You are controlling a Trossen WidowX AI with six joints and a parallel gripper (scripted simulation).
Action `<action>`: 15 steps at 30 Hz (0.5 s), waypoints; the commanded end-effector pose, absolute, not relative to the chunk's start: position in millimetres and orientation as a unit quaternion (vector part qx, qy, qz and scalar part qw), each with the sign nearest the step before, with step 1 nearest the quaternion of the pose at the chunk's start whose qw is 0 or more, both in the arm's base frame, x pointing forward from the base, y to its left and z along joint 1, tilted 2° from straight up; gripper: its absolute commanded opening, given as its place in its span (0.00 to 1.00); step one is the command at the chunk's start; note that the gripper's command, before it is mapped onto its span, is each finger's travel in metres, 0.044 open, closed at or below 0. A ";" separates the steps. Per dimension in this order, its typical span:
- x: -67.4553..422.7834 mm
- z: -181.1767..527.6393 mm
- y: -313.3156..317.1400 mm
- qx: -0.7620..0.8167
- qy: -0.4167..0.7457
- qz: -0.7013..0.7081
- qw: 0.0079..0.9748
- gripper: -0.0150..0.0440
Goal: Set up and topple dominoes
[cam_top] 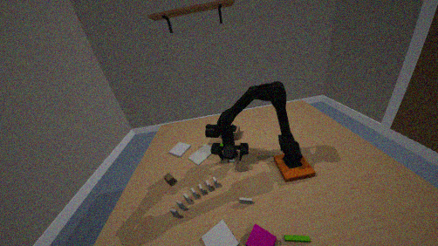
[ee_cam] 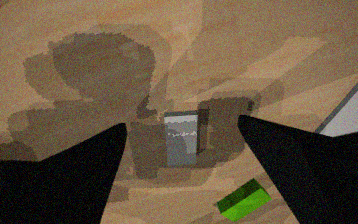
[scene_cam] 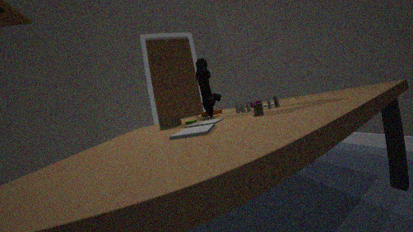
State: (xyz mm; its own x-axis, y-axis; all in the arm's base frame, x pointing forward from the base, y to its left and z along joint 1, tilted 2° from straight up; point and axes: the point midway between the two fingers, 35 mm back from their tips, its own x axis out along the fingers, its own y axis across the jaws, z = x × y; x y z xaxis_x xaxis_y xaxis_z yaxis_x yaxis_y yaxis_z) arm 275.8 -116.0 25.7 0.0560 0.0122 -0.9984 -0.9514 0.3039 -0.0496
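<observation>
A row of several small grey dominoes (cam_top: 195, 194) (scene_cam: 256, 105) stands on the wooden table (cam_top: 358, 190), running from the near left (cam_top: 175, 213) to the far right (cam_top: 215, 181). One grey domino (cam_top: 245, 200) lies flat to the right of the row. My gripper (cam_top: 229, 153) (ee_cam: 184, 124) is open and empty, low over the table behind the row. In the wrist view another grey domino (ee_cam: 181, 145) lies on the table under the gap between the fingers, touching neither. A small green block (ee_cam: 244, 200) lies close by it.
A dark block (cam_top: 170, 179) (scene_cam: 257, 109) sits left of the row. White sheets (cam_top: 180, 148) (cam_top: 201, 153) (cam_top: 219, 235) (scene_cam: 193, 131) lie flat, also a magenta tile (cam_top: 260, 235) and a green bar (cam_top: 297, 237). The arm's orange base (cam_top: 294, 170) stands to the right.
</observation>
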 end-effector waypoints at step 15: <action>274.3 17.0 -113.9 -0.421 0.553 0.411 0.590 0.64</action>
